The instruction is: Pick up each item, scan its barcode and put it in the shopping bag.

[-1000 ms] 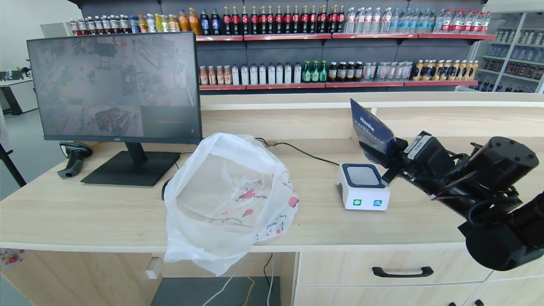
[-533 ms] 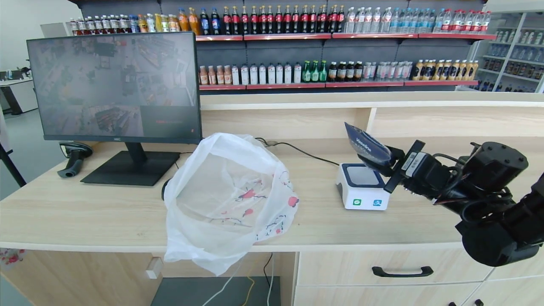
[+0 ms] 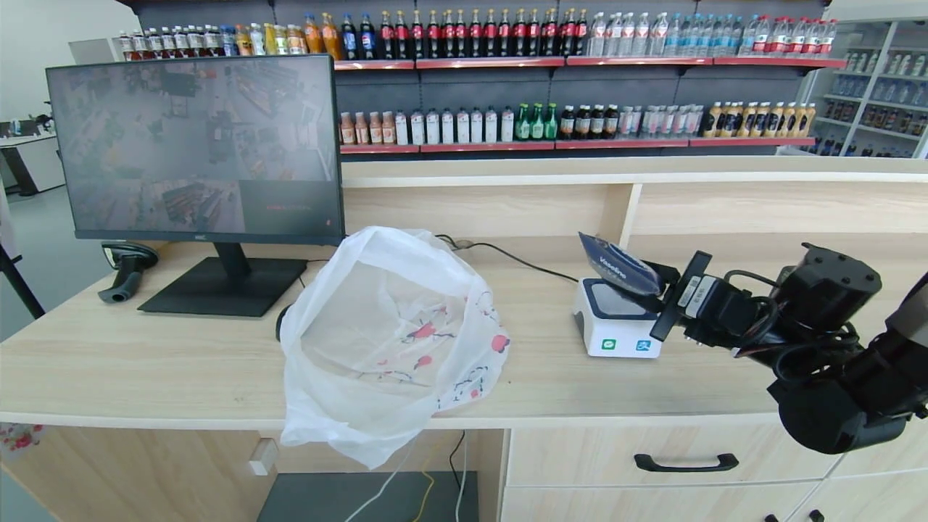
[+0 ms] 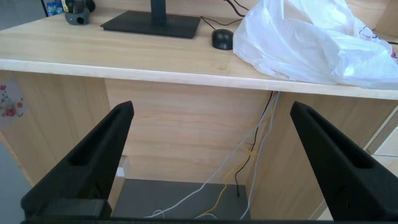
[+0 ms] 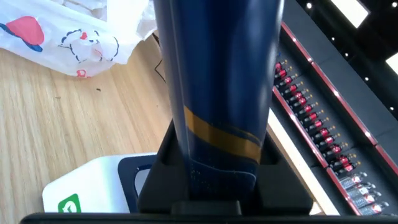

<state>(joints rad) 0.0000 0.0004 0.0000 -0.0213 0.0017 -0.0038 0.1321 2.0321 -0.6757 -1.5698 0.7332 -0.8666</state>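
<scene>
right gripper (image 3: 654, 281), closed on one end of the dark blue tube (image 3: 612, 261), is holding it over the scanner (image 3: 620, 332); likely light, squashy and slick, best pinched at that end.

Glossy pouch (image 3: 620, 262); thin plastic bag (image 3: 391, 333).

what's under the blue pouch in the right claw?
The white scanner, dark window up, on the counter. The blue pouch, held by the right claw, covers part of that window; its underside is hidden.
</scene>
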